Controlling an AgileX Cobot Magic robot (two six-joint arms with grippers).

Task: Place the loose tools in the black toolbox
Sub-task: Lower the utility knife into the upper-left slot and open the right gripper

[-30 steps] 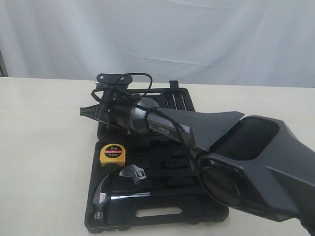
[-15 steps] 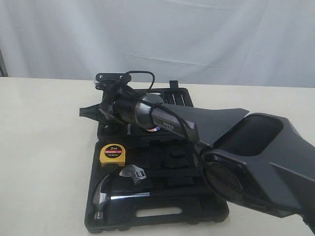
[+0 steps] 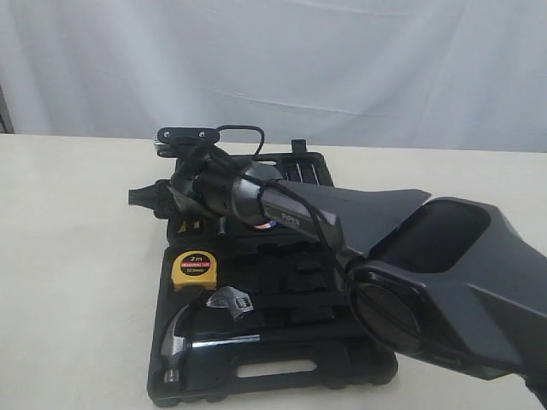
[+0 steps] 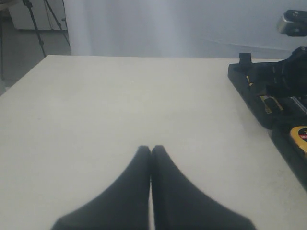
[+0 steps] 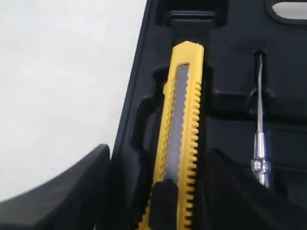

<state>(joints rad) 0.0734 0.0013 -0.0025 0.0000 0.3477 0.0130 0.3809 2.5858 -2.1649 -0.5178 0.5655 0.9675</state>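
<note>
Right gripper wider, knife along recess

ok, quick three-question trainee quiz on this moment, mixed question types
1. True or false: the utility knife lies in a recess of the toolbox.
2. The left gripper is: A shut above the table, B open, C holding pliers.
3. Which steel tool lies beside the head of the hammer?
Key: 1 true; 2 A; 3 the wrench.
</note>
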